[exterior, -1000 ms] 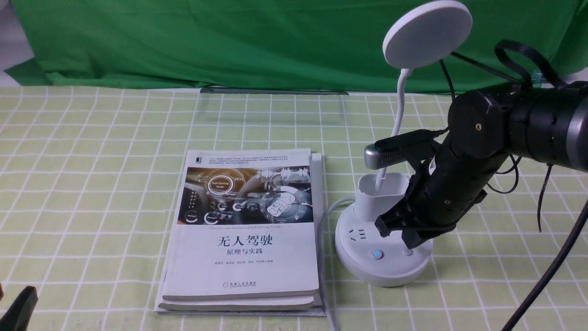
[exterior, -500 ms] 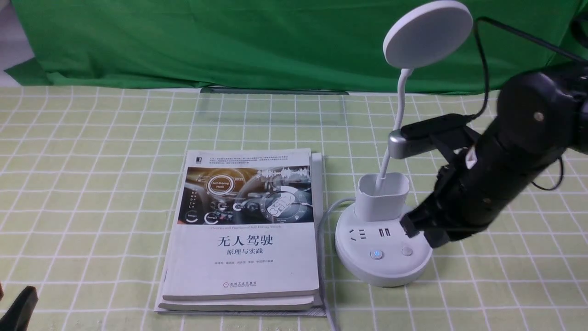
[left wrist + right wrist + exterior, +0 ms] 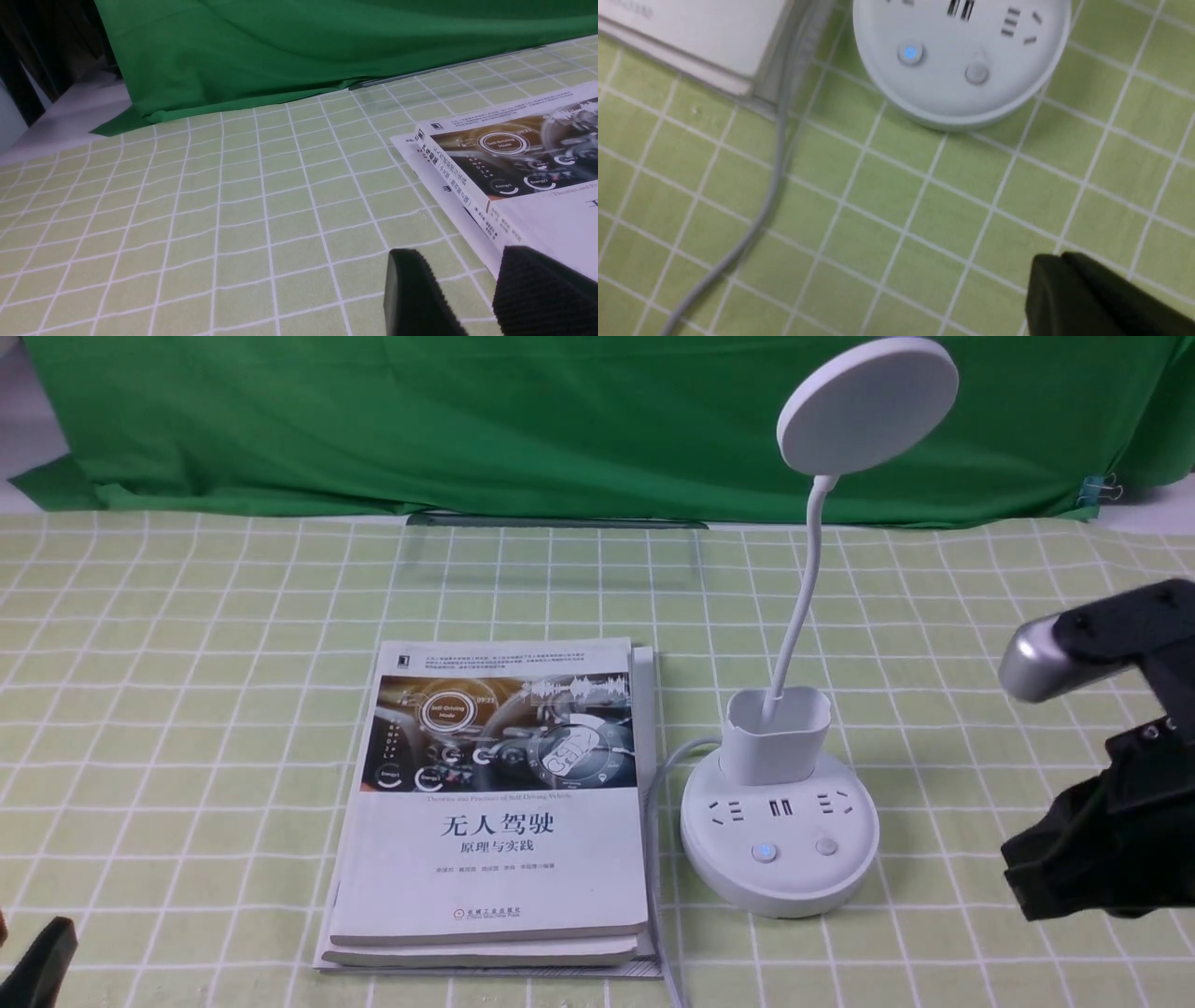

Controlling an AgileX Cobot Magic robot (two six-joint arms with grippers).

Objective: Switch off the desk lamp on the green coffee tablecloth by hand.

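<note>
Green-yellow checked cloth, the green coffee tablecloth (image 3: 187, 709), carries the desk lamp (image 3: 777, 737) at centre-right, just right of a stack of books (image 3: 495, 803), with its grey cable (image 3: 658, 784) running between the two. The right gripper (image 3: 1022, 882) hangs at the right edge, well apart from the lamp base and to its right. In the right wrist view its fingers (image 3: 1045, 289) lie together with nothing between them. One second earlier this gripper was down over the base at the grey button (image 3: 826, 847); half a second earlier it stood beside the base's right rim; now it has withdrawn to the right. The lamp has not shifted, and the blue-lit button (image 3: 765, 851) glows as before. The left gripper (image 3: 472, 280) rests near the books' left side, fingers apart and empty. The right arm is cut off by the frame edge, the right wrist view is blurred, and the disc head faces away, so its light state cannot be determined.
</note>
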